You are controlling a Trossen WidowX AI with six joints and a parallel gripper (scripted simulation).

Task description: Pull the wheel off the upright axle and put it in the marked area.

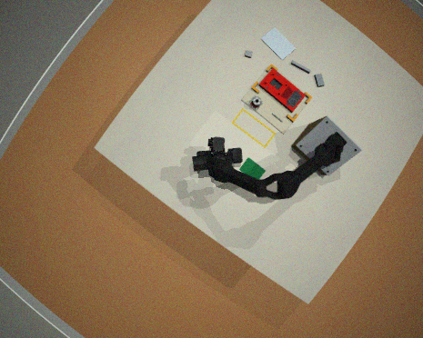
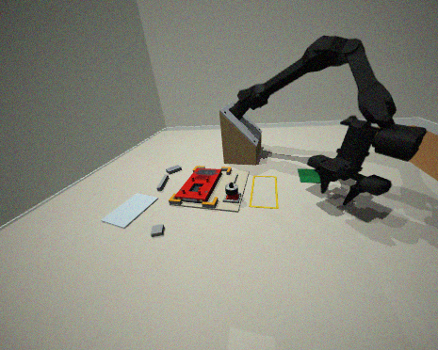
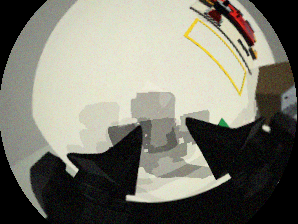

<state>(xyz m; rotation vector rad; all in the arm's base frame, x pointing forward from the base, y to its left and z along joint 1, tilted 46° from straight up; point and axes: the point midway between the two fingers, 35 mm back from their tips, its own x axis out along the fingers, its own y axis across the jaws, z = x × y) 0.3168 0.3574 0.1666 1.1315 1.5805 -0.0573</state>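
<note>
The black parallel-jaw gripper [image 2: 345, 190] hangs above the cream table [image 2: 220, 282], its pointed fingers apart with nothing between them. Its arm covers one corner of the flat green patch [image 1: 252, 168]. Well apart, beyond the yellow-outlined rectangle [image 1: 253, 127], the small dark wheel [image 2: 232, 189] sits on its upright axle, too small for detail.
</note>
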